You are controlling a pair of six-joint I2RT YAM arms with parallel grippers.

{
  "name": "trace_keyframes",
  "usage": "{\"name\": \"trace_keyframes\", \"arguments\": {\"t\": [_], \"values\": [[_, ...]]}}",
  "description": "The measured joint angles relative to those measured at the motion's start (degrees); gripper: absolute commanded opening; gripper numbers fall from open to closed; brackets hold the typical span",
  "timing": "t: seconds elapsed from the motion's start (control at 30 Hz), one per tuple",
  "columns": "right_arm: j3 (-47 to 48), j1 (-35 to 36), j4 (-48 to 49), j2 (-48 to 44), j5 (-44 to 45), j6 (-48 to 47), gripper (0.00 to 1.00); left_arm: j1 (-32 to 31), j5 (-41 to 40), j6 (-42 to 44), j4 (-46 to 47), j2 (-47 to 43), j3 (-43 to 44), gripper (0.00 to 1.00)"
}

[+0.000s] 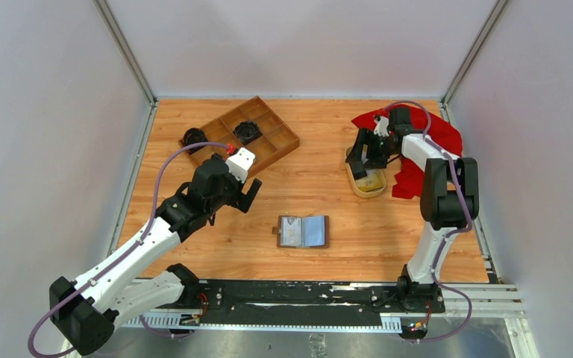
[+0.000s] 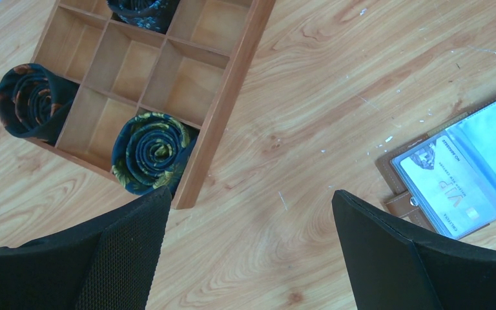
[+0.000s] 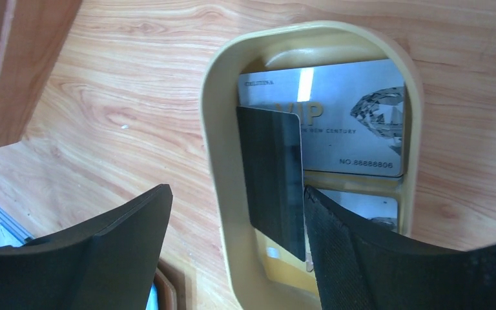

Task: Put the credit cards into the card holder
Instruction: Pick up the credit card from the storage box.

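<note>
The card holder (image 1: 304, 232) lies open on the table's near middle, a whitish card (image 2: 455, 187) in its clear left pocket (image 2: 491, 152). The credit cards sit in an oval yellow dish (image 1: 366, 181): a silver card (image 3: 349, 123) lies flat, a dark card (image 3: 274, 177) stands tilted on edge, and another silver one (image 3: 361, 205) is under them. My right gripper (image 3: 236, 190) is open and straddles the dish wall. Its right finger (image 3: 342, 239) is inside, against the dark card; its left finger (image 3: 129, 226) is outside. My left gripper (image 2: 250, 192) hangs open over bare wood, left of the card holder.
A wooden compartment tray (image 1: 268, 142) stands at the back left, with rolled dark patterned ties (image 2: 152, 152) in it (image 2: 29, 100). A red cloth (image 1: 436, 138) lies bunched at the back right, just behind the dish. White walls enclose the table.
</note>
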Motion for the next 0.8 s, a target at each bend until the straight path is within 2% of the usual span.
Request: {"name": "trace_keyframes", "arguments": {"t": [0.27,0.53,0.8], "values": [[-0.2,0.0,0.1,-1.9,-2.5,0.0,0.68,0.0,0.0,0.0,0.0,0.0,0.0,1.0],[-0.3,0.0,0.1,-1.9,-3.6,0.1,0.5,0.0,0.0,0.0,0.0,0.0,0.0,1.0],[-0.6,-0.4,0.0,-1.9,-4.0,0.1,0.37,0.0,0.0,0.0,0.0,0.0,0.0,1.0]]}}
